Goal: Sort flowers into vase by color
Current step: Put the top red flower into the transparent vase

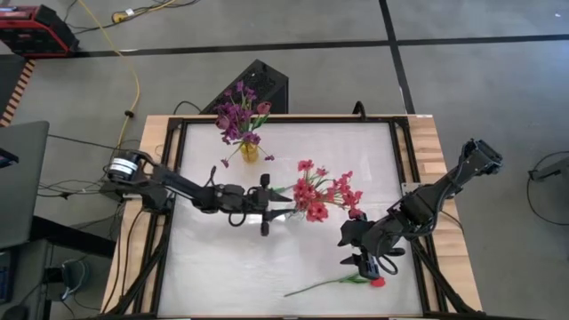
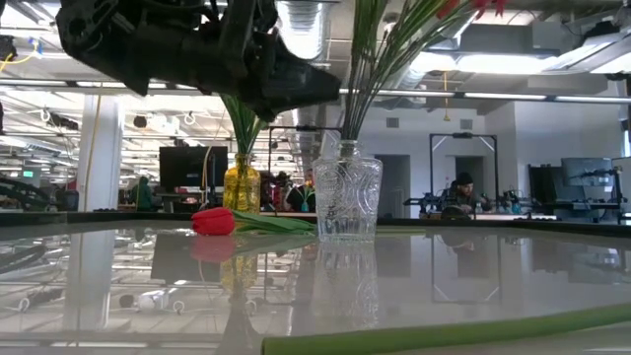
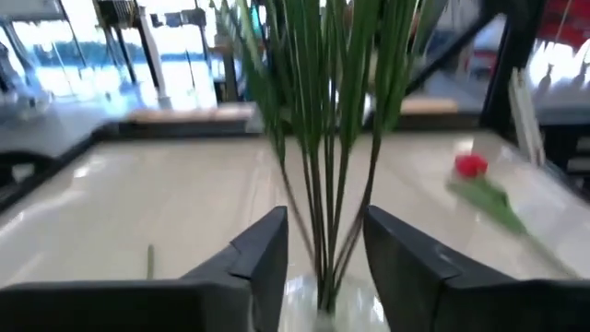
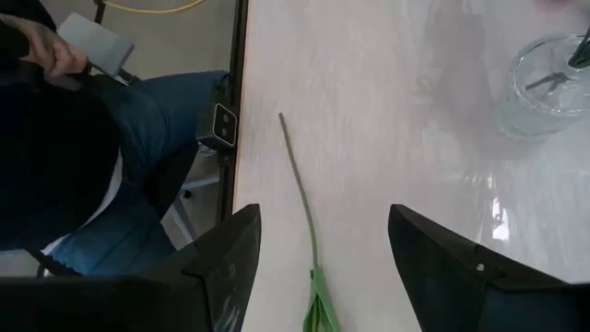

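Note:
A clear glass vase at the table's middle holds red flowers on green stems. A yellow vase at the far side holds purple and maroon flowers. One red tulip lies on the table near the front right edge, its stem pointing left. It also shows in the left wrist view. My left gripper is open, with its fingers on either side of the red flowers' stems just above the clear vase. My right gripper is open above the lying tulip's stem.
The table has a raised dark frame with wooden borders. A seated person in jeans is just beyond the table's edge. The clear vase stands close to my right arm's reach.

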